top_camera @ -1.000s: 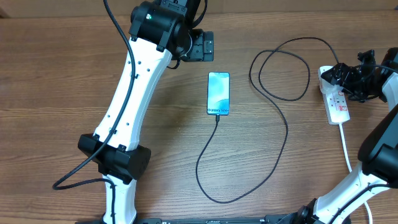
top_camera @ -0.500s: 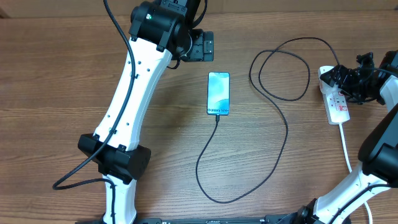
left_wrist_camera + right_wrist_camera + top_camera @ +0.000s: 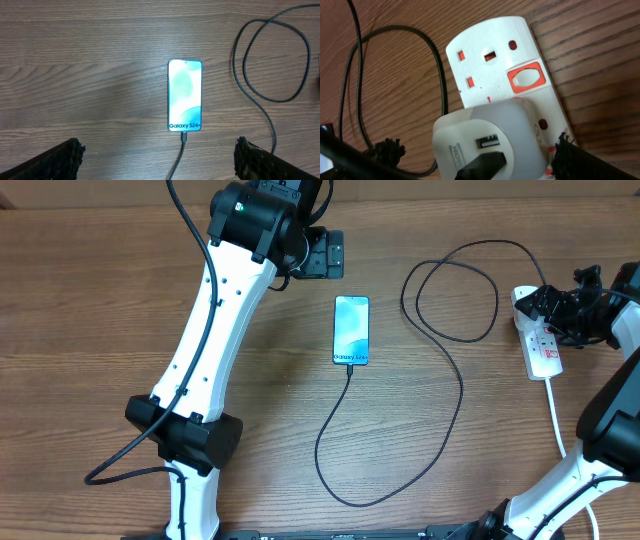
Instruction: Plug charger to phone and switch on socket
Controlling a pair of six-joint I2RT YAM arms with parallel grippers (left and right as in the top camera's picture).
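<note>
- Surface: a brown wood-grain table [image 3: 100,330] carries all items; both arms reach over it from the near edge.
- The phone [image 3: 351,330] lies flat near the table's middle with its screen lit light blue. A line of text sits at its near end.
- The charger [image 3: 462,395], a thin black cable, meets the near end of the phone, and its slim tip [image 3: 184,136] sits against the port there. From the phone it sweeps toward the near edge, curves back up the right side, forms one loop and runs on to the socket.
- The socket [image 3: 541,348], a white strip, lies at the right edge of the table. Its thick white cord [image 3: 553,415] trails toward the near edge.
- In the right wrist view a white adapter [image 3: 515,125] is seated on the strip with a black connector [image 3: 485,162] in its port. Beside it is a white rocker switch [image 3: 526,80] in a red frame; its position cannot be told.
- Left hand [image 3: 157,150]: released, fingers wide apart, held above the table beyond the phone's far end and grasping nothing.
- Right hand [image 3: 475,145]: released, fingers spread either side of the adapter. Contact cannot be told.
</note>
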